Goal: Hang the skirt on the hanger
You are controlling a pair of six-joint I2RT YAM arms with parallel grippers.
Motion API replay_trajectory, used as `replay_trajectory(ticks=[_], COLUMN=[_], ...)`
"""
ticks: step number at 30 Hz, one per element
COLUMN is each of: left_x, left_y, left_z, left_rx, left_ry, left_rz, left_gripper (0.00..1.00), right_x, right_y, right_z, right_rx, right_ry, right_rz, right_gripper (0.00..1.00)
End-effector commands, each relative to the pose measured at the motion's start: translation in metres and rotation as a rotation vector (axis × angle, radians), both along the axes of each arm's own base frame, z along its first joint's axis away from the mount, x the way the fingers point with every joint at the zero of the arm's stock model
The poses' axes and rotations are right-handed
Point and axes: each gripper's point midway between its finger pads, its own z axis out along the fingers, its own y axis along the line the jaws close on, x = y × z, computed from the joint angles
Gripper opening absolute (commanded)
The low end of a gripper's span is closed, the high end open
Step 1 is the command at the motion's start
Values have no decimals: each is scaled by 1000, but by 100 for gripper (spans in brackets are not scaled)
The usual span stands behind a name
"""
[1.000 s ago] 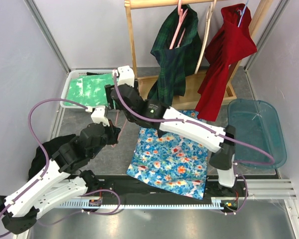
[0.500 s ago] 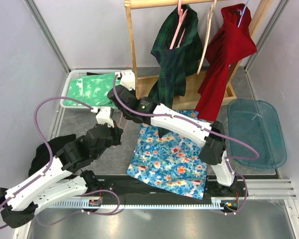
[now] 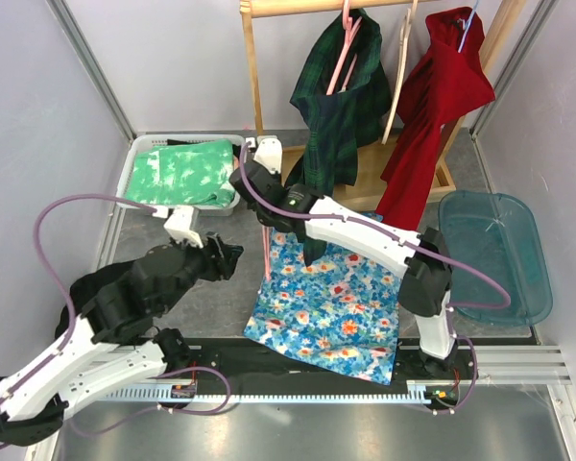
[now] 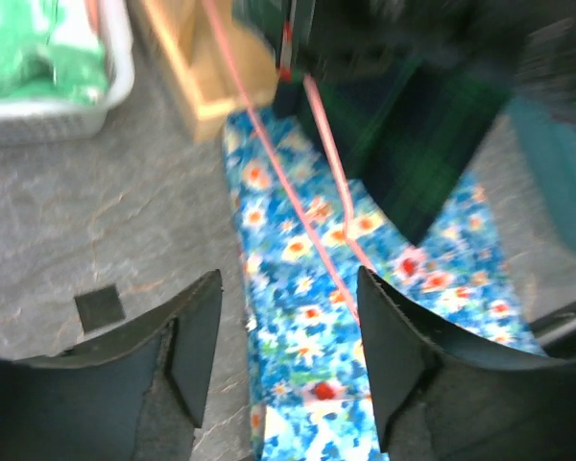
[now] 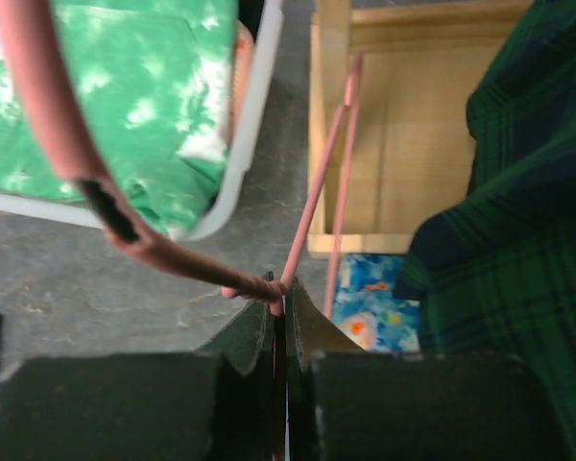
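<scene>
Left claw (image 3: 228, 257) stands wide, nothing between its fingers (image 4: 194, 338). It hovers over bare bench (image 3: 216, 303), well in front of the rack (image 3: 252, 82) and left of the rack's left post. Its wrist view looks past the fingers onto skirt and hanger, both fairly sharp.

Black cloth (image 3: 84, 288): heaped on the bench, far front-left of the rack, partly under the left arm.

Skirt (image 3: 331, 307): blue floral, spread flat on the bench directly in front of the rack's base. Far edge lies close to the base; near edge laps onto the rail (image 3: 518, 363) that carries the arms.

Right claw (image 5: 279, 293) is pinched tight on the hanger (image 3: 267, 254), pink, gripped at the neck just under the hook. The hook curls up toward the wrist camera, and the two arms hang down away from the claw. Position: just in front of the rack's left post, above the skirt's far left corner. Whether the hanger's low end touches the skirt, cannot tell.

Basket (image 3: 132, 168): white, just beside the rack's base on its left, with a green mottled cloth (image 3: 187, 173) folded inside.

Tray (image 3: 542, 288): teal, on the bench right of the rack's base.

On the rack's bar: plaid garment (image 3: 336, 115), dark green; red garment (image 3: 432, 125) to its right, hem hanging down past the base; pale hanger (image 3: 398, 77) between the two.
</scene>
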Motion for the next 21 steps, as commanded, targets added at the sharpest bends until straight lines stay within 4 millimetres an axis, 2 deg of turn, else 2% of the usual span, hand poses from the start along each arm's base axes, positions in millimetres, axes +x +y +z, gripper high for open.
replay_trajectory(ticks=[1, 2, 3, 4, 5, 6, 7, 8, 9, 10, 11, 12, 13, 14, 15, 16, 18, 19, 21], left_x=[-9, -9, -9, -7, -6, -5, -2, -1, 0, 2, 3, 4, 5, 5, 6, 7, 5, 5, 1], left_y=[2, 3, 4, 6, 6, 6, 5, 3, 1, -3, -5, -6, -8, -9, -9, -10, -12, -15, -20], left_z=[38, 38, 37, 35, 34, 31, 25, 22, 19, 11, 8, 3, -6, -9, -14, -16, -22, -22, -29], left_rx=[-47, -53, -59, -70, -73, -72, -75, -75, -71, -58, -52, -47, -41, -39, -42, -49, -54, -61, -60], left_ry=[-89, -86, -82, -72, -65, -54, -34, -23, -13, 12, 23, 34, 55, 60, 64, 72, 78, 73, 90], left_rz=[-65, -60, -54, -25, -11, 0, 19, 22, 23, 23, 25, 32, 36, 41, 50, 54, 41, 31, -8], left_gripper=[67, 67, 67, 67, 67, 67, 67, 67, 67, 67, 67, 67, 67, 67, 67, 67, 67, 67, 67], right_x=[-13, -17, -24, -29, -39, -47, -54, -66, -74, -81, -93, -100, -107, -116, -125, -131, -139, -142, -148], right_y=[2, 1, 0, 0, 1, -1, -2, -5, -11, -15, -22, -28, -33, -40, -43, -52, -59, -65, -70], right_z=[36, 52, 39, 42, 57, 45, 47, 65, 52, 52, 70, 58, 61, 78, 70, 80, 72, 74, 55], right_rx=[94, 137, 128, 146, 195, 185, 200, 246, 226, 229, 265, 252, 261, 301, 302, 321, 317, 320, 298], right_ry=[-36, -59, -40, -40, -50, -29, -29, -44, -24, -22, -48, -31, -33, -66, -48, -65, -47, -51, -11], right_rz=[111, 130, 164, 192, 244, 279, 310, 362, 384, 410, 455, 471, 491, 515, 547, 554, 569, 563, 566], right_gripper=[0, 0, 0, 0, 0, 0, 0, 0, 0, 0, 0, 0, 0, 0, 0, 0, 0, 0, 0])
